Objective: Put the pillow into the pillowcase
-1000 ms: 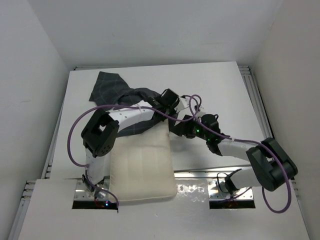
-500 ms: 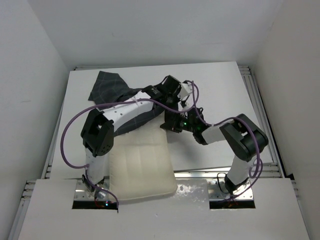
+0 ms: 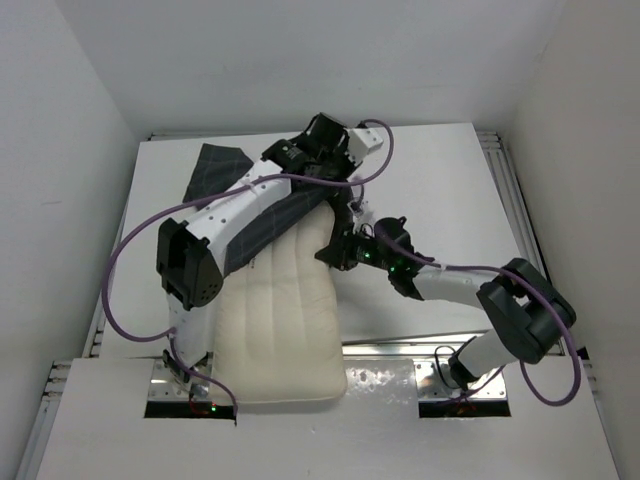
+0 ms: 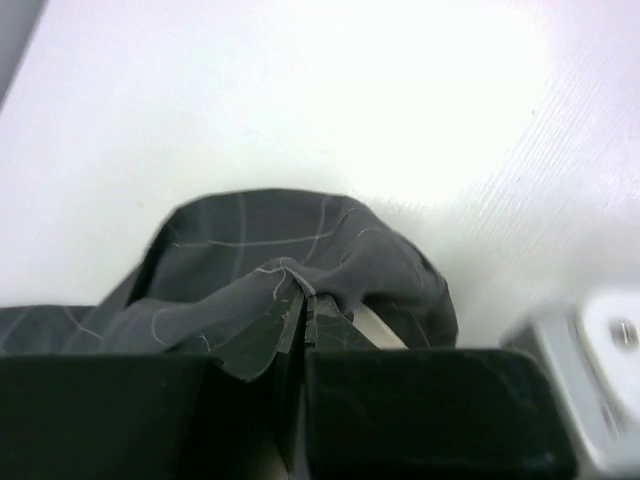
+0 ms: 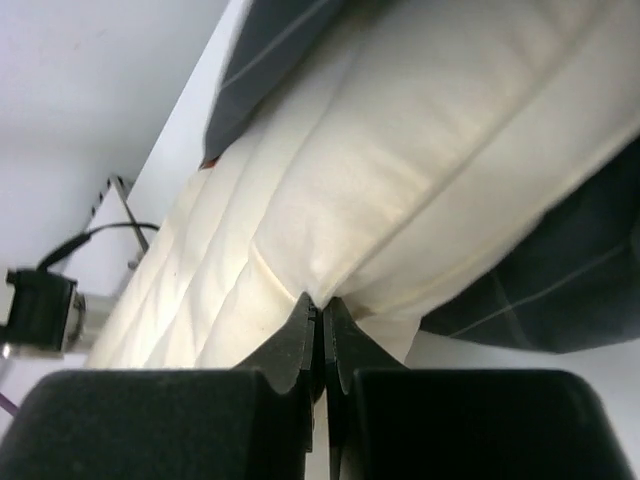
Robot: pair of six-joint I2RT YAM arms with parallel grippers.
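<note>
the bench (image 3: 450, 180) is a flat white top with white walls at the back and both sides. metal rails (image 3: 505, 190) run along its left and right edges. a cream quilted pillow (image 3: 285, 330) lies on the left half, its long side running from the near edge toward the middle and its near end by the left arm's base. dark cloth of the checked pillowcase (image 3: 215, 170) overlaps the pillow's far left part. the rest of it trails toward the far left corner, where its end rests flat on the bench.
</note>
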